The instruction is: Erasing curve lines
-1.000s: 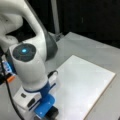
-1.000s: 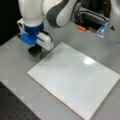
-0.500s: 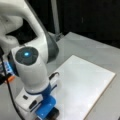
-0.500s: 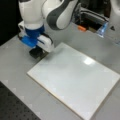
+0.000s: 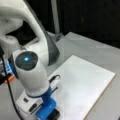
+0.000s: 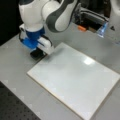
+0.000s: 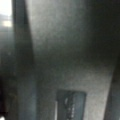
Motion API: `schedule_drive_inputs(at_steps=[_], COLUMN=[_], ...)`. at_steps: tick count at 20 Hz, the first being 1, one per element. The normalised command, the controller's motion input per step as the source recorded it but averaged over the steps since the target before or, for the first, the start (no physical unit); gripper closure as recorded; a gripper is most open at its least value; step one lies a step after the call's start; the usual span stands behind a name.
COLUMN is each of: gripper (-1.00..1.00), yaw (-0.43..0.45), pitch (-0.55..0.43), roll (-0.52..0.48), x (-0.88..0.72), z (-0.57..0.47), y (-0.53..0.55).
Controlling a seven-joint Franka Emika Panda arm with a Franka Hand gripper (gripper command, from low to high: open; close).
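The white board (image 6: 75,80) lies flat on the grey table, and its surface (image 5: 82,85) looks plain white in both front views. No curve lines show on it. My gripper (image 6: 36,48) has blue fingers and hangs just off the board's corner at a front view's left. It is shut on a black block eraser (image 6: 37,53), which is held above the table beside that corner. In a front view the gripper (image 5: 48,111) and the eraser (image 5: 54,115) are at the bottom edge, largely hidden by the arm. The wrist view is dark and blurred, showing only a grey rectangle (image 7: 71,105).
An orange object (image 6: 81,28) and dark equipment (image 6: 92,18) stand at the back of the table. A blue-lit device (image 6: 102,30) is at the far right. The arm's white body (image 5: 32,72) hangs over the board's near corner.
The gripper with the eraser has moved slightly down and off the board's corner. The board looks the same.
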Motion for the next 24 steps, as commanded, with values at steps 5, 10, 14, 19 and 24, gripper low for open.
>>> schedule_drive_inputs(at_steps=[5, 10, 14, 19, 24], gripper=[1.0, 1.0, 1.0, 1.0, 1.0], yaw=[-0.068, -0.039, -0.04, -0.04, -0.036], pitch=[-0.013, -0.026, -0.036, -0.034, -0.037], roll=[0.152, 0.135, 0.137, 0.139, 0.142], x=[0.11, 0.12, 0.12, 0.12, 0.11], z=[-0.06, -0.08, 0.01, 0.02, 0.01], y=[-0.09, -0.12, -0.11, -0.11, -0.11])
